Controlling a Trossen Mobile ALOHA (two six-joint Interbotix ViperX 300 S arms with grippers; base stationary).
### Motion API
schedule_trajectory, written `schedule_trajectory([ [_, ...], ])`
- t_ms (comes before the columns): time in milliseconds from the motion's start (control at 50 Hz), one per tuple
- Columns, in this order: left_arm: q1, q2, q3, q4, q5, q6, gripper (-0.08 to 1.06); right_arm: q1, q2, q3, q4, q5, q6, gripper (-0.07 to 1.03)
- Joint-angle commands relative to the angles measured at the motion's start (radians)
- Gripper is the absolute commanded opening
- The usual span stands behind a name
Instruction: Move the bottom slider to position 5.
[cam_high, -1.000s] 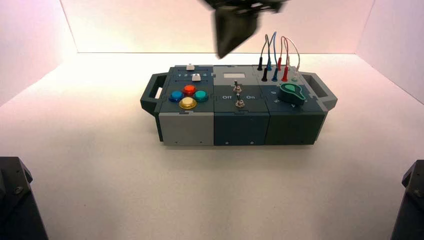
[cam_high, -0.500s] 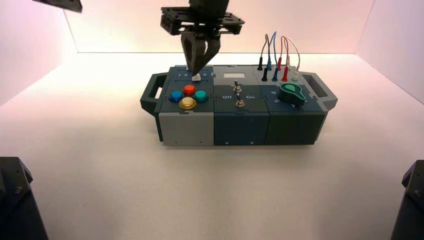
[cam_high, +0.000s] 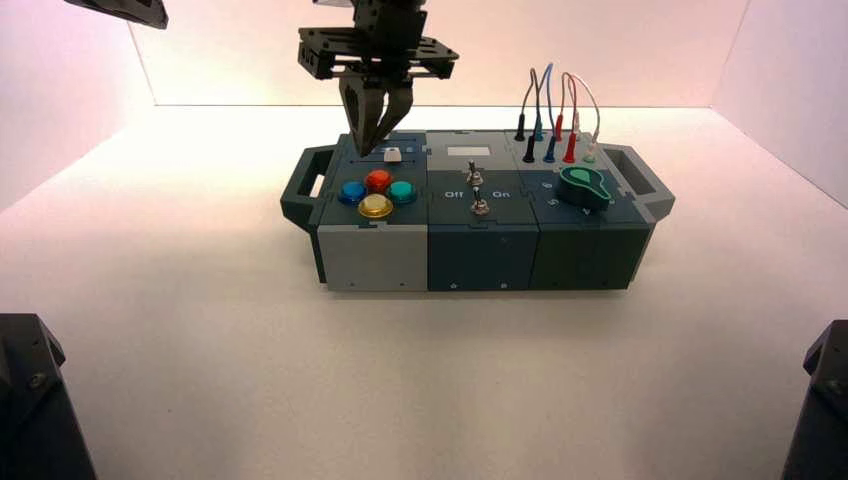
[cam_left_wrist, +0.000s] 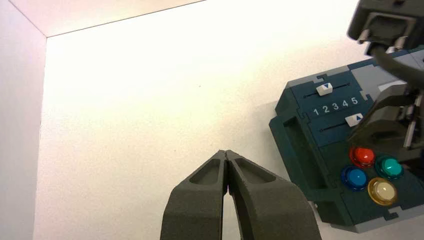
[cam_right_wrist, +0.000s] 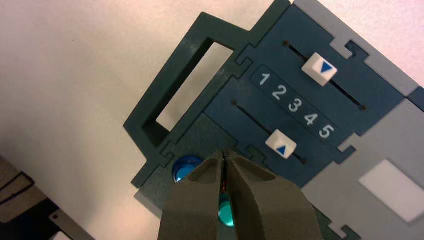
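While hanging above the box's slider panel (cam_right_wrist: 300, 100), pinches right gripper (cam_high: 368, 150) fingers together, probably to nudge the bottom slider (cam_right_wrist: 281, 144) toward position 5 (cam_right_wrist: 325, 131).

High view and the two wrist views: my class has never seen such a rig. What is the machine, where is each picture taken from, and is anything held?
It is a two-armed robot facing a box of controls on a white surface. The high view looks down from behind the arms; each wrist view comes from a camera on one arm. The right gripper, shut and empty, hangs over the box's left end near the bottom slider. The left gripper, shut and empty, waits farther left.
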Motion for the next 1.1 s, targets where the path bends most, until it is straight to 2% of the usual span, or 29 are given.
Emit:
schedule_trajectory([
  [20,0.003,-0.012,-0.025,-0.002,-0.002,-0.003,-0.03,-0.021,-0.008,-0.032,0.0,-0.002,0.005,-0.02],
  [400,0.003,-0.021,-0.025,-0.003,-0.003,-0.003,-0.03,-0.06,0.023,-0.071,-0.02,0.003,0.002,-0.02],
  [680,0.003,-0.021,-0.023,-0.002,-0.003,-0.003,-0.03,-0.067,0.048,-0.106,-0.029,0.038,0.0,-0.02],
  [1100,0.003,-0.021,-0.025,-0.002,-0.003,-0.003,-0.03,-0.071,0.043,-0.081,-0.037,0.043,0.0,-0.02],
])
